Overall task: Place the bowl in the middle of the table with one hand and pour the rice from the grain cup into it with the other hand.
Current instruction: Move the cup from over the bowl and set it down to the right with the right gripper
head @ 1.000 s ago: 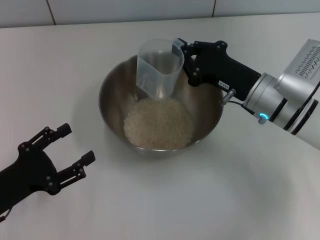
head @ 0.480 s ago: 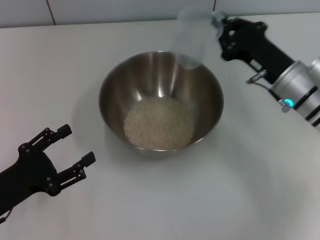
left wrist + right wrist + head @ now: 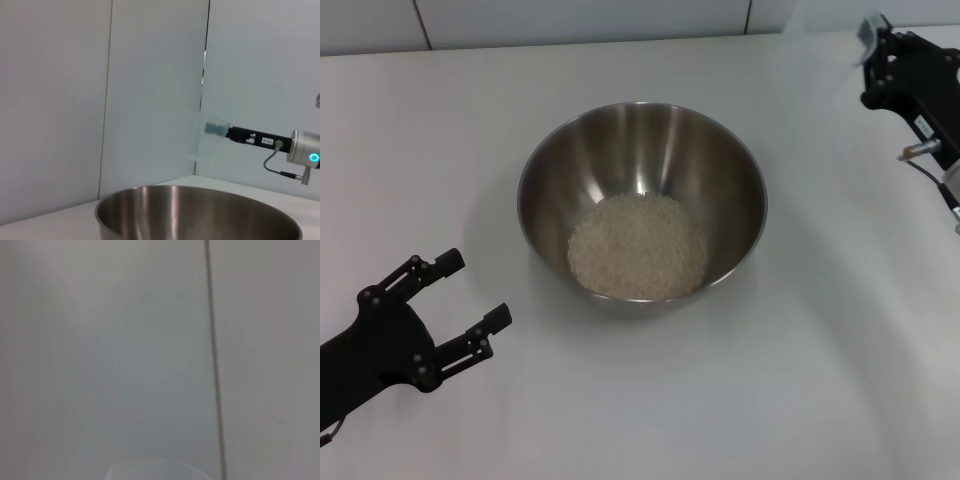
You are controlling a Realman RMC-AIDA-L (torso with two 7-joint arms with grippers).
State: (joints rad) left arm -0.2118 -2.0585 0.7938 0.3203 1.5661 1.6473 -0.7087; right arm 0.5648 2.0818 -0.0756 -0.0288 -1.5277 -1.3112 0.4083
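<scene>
The steel bowl [image 3: 620,150] stands in the middle of the white table [image 3: 740,400], and a pale heap of rice [image 3: 636,246] covers its bottom. My right gripper [image 3: 872,35] is high at the far right, well away from the bowl. In the left wrist view, the right gripper [image 3: 222,131] is shut on the clear grain cup [image 3: 209,145], which looks blurred and hangs above and beyond the bowl's rim [image 3: 200,215]. Only the cup's rim [image 3: 155,471] shows in the right wrist view. My left gripper [image 3: 475,288] rests open and empty at the near left.
A tiled wall with a dark joint [image 3: 215,365] rises behind the table's far edge [image 3: 570,42]. White tabletop surrounds the bowl on all sides.
My right gripper has swung the grain cup from over the bowl away to the far right. The bowl, rice and left gripper have not moved.
</scene>
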